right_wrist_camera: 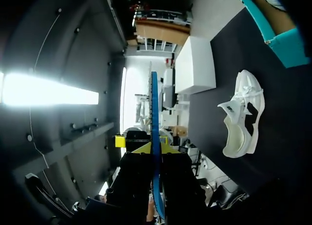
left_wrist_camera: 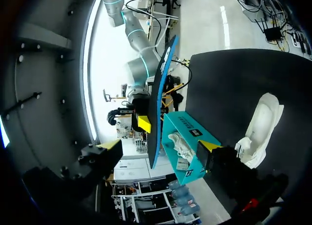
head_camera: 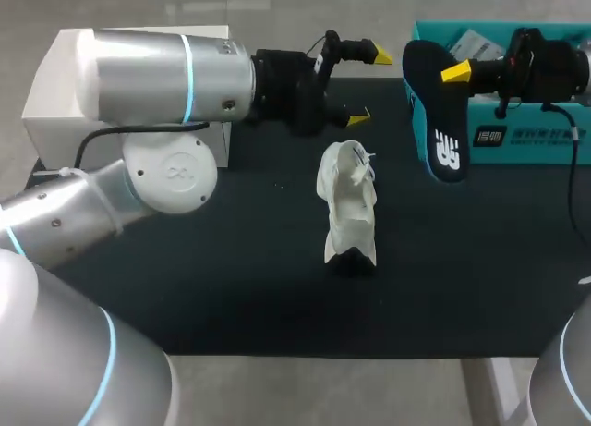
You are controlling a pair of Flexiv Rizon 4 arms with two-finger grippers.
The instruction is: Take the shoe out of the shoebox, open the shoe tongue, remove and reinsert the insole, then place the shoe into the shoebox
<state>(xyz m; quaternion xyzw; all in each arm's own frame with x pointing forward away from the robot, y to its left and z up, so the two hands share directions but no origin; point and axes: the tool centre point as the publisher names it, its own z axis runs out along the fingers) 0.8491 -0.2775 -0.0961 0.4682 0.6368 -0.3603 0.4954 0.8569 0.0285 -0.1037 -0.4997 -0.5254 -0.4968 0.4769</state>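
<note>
My right fingers (head_camera: 457, 72) pinch the insole (head_camera: 441, 121) edge-on beside the shoebox (head_camera: 517, 135); my left fingers (head_camera: 367, 86) hang open. The white shoe (head_camera: 349, 200) lies unheld on the desk (head_camera: 231, 278) — pushing the insole in could shove it away or buckle the insole.

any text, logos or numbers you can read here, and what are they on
insole: a white logo mark near its lower end, no readable words.
shoebox: a dark patch and white characters on its side wall, the large ones on the patch read 得物, the smaller ones beside it too blurred to read.
paper slip in the shoebox: print too small to read.
shoe: no text visible.
</note>
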